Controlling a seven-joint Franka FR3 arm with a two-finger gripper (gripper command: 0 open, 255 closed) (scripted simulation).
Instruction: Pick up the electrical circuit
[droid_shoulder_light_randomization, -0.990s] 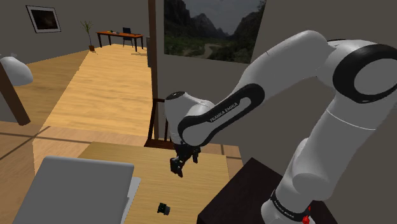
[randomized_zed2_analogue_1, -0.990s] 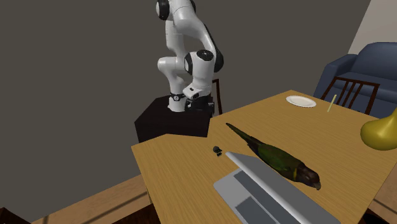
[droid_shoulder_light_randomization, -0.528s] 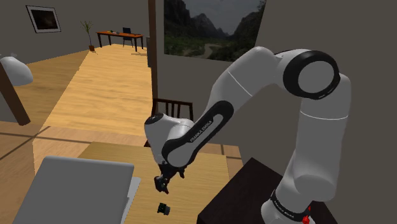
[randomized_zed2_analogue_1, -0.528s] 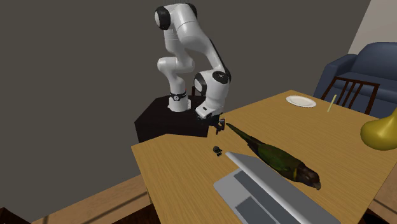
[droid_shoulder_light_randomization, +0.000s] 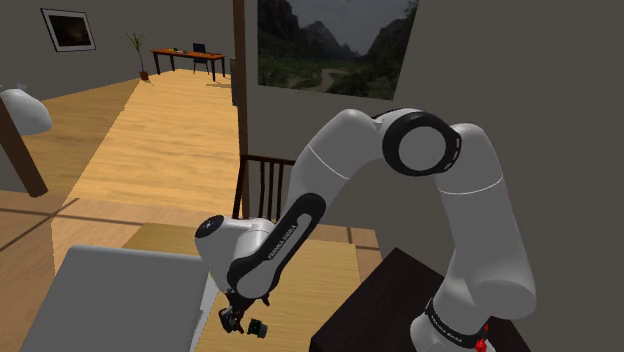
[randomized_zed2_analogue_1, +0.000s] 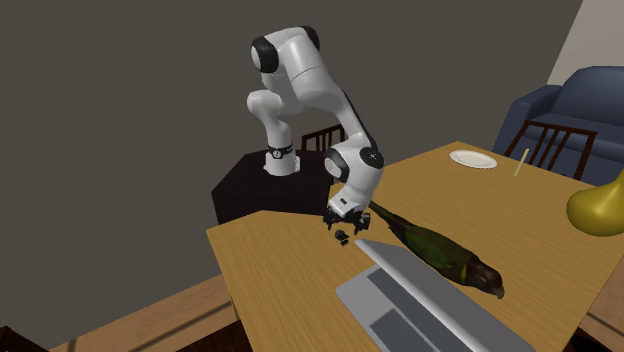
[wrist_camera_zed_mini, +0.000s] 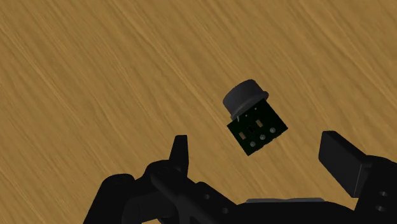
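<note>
In the shoulder view the arm bends low over the wooden table (droid_shoulder_light_randomization: 305, 268), and the gripper (droid_shoulder_light_randomization: 233, 320) hangs just above the tabletop near the picture's lower edge. The circuit (droid_shoulder_light_randomization: 259, 327) lies on the wood just beside it, a small dark piece close to the edge of the grey laptop (droid_shoulder_light_randomization: 120, 298). The dark stand (droid_shoulder_light_randomization: 385, 305) fills the lower right.

In the second exterior view the gripper (randomized_zed2_analogue_1: 340, 224) points down right over the circuit (randomized_zed2_analogue_1: 343, 238), which sits on the table (randomized_zed2_analogue_1: 275, 290) between the stand (randomized_zed2_analogue_1: 250, 190) and the open laptop (randomized_zed2_analogue_1: 420, 305). A green parrot figure (randomized_zed2_analogue_1: 432, 246) lies alongside the laptop (its tail ends near the gripper), and a white plate (randomized_zed2_analogue_1: 472, 158) rests at the far corner.

In the wrist view the circuit (wrist_camera_zed_mini: 254, 124) is a small dark green board with a dark grey round cap. The fingers (wrist_camera_zed_mini: 181, 153) stand wide apart, the board between them, touching neither.
</note>
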